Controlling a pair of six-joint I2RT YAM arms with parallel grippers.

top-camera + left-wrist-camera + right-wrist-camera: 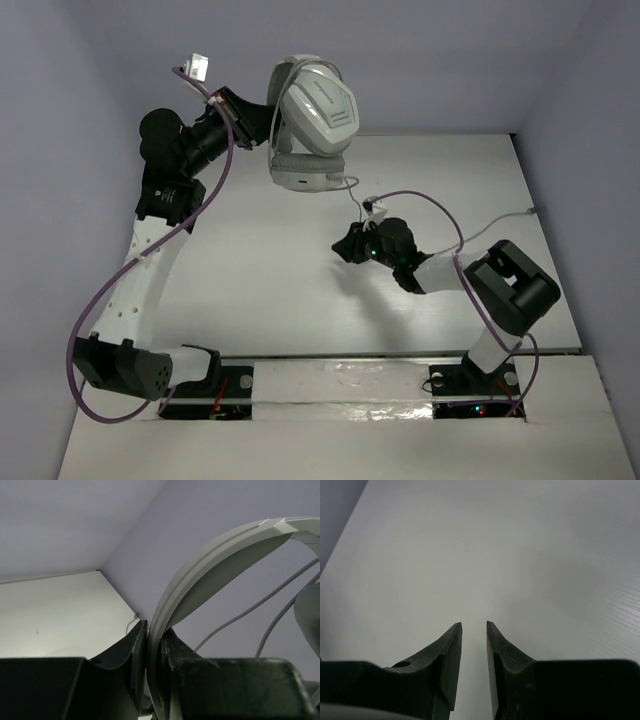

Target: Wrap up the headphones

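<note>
My left gripper (252, 118) is raised high at the back and is shut on the curved white headband (210, 570) of the headphones (315, 115). The two ear cups hang stacked in the air above the table's far edge. In the left wrist view the band is clamped between the gripper's (154, 630) two fingers. Thin grey cord (350, 182) drops from the lower cup toward my right arm, and two strands (250, 610) run behind the band. My right gripper (342, 247) is low over the middle of the table. Its jaws (474, 625) are a little apart with nothing between them.
The white table (280, 290) ends at a purple-grey back wall and side walls. A bit of grey cord (522, 213) lies at the table's right edge. Thick purple cables (420, 197) loop along both arms.
</note>
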